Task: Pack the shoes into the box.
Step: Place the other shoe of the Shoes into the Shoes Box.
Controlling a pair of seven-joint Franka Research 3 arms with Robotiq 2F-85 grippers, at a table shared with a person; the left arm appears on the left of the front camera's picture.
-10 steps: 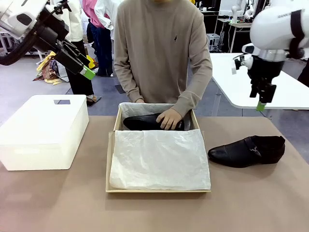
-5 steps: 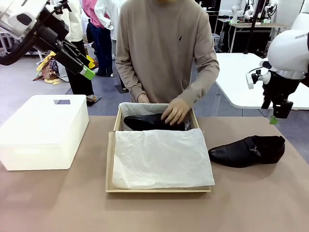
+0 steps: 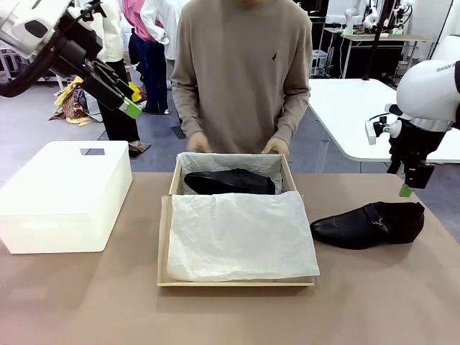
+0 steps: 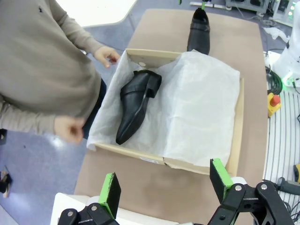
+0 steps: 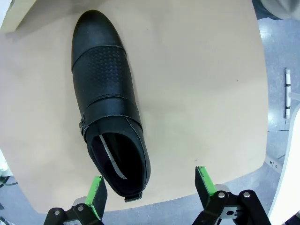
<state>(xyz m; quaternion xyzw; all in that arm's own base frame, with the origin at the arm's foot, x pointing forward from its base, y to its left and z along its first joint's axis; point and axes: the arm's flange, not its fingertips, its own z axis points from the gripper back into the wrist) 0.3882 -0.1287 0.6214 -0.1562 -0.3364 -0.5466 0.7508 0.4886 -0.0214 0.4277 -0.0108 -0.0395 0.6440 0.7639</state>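
Progress at the halfway mark. My left gripper (image 4: 165, 185), jaws wide and empty, hangs high above the white bin (image 3: 65, 194), whose inside I cannot see. The box (image 3: 166, 237) at centre, lined with tissue paper (image 3: 241, 233), holds the first shoe (image 3: 230, 181) along its far side. The second shoe (image 3: 366, 224) lies on the table apart from the box, unpacked. My right gripper (image 5: 151, 185), jaws wide and empty, hovers above its heel end.

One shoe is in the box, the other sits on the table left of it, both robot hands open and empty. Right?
No. The other shoe sits on the table right of the box, as the front view shows. One shoe is in the box; left hand and right hand are open and empty.
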